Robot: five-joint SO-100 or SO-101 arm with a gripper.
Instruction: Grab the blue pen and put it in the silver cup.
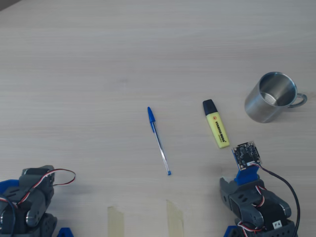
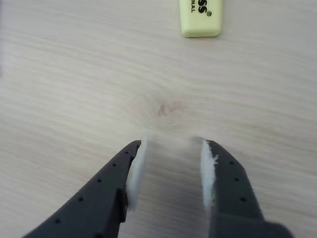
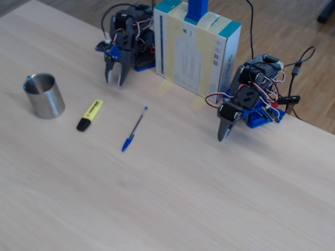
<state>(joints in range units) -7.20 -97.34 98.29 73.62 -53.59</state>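
Note:
The blue pen (image 1: 158, 140) lies flat on the light wood table, cap pointing away from the arms; it also shows in the fixed view (image 3: 134, 128). It is out of the wrist view. The silver cup (image 1: 257, 109) stands upright at the right of the overhead view, handle to the right, and at the left of the fixed view (image 3: 46, 102). My gripper (image 2: 171, 168) is open and empty, its white pads apart just above bare table, short of the yellow highlighter's end. In the fixed view my gripper (image 3: 116, 78) points down near the arm's base.
A yellow highlighter (image 1: 217, 127) with a black cap lies between pen and cup, also in the wrist view (image 2: 200, 17) and fixed view (image 3: 90, 115). A second arm (image 3: 243, 107) rests folded beside a tall box (image 3: 199, 49). Two tape strips (image 1: 116, 219) mark the table edge.

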